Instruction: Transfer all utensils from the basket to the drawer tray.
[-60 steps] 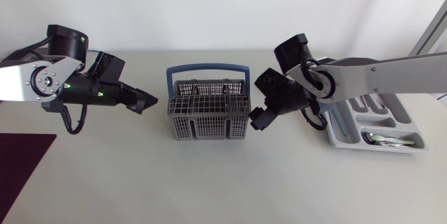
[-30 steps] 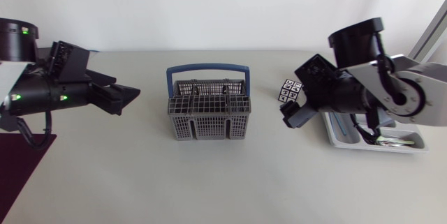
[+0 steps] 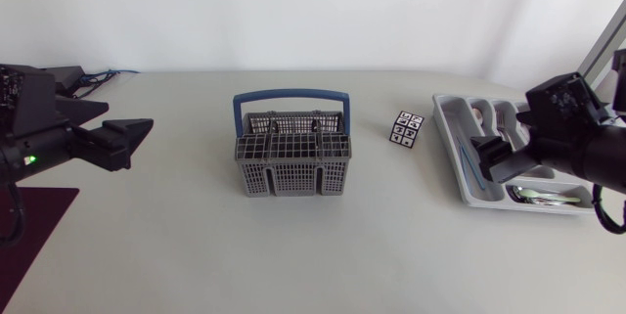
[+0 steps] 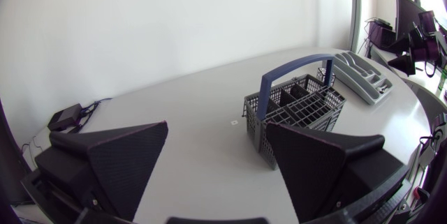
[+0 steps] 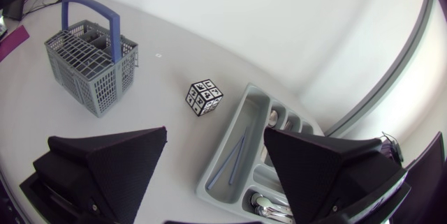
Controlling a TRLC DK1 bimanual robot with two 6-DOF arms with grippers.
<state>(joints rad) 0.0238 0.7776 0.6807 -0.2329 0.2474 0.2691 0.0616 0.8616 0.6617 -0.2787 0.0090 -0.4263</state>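
Basket (image 3: 291, 157) at middle of desk (image 3: 196, 246), no utensils seen inside | utensils (image 3: 543, 195) lie in drawer tray (image 3: 448, 148) | left pincer (image 4: 216, 140) gaping, empty, well apart from basket | right pincer (image 5: 215, 137) gaping, empty, above tray | step: transfer likely complete | next: confirm basket empty.

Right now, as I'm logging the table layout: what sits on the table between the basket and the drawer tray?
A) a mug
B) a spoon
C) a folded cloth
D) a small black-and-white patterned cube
D: the head view shows a small black-and-white patterned cube standing alone on the table between the basket and the drawer tray, touching neither.
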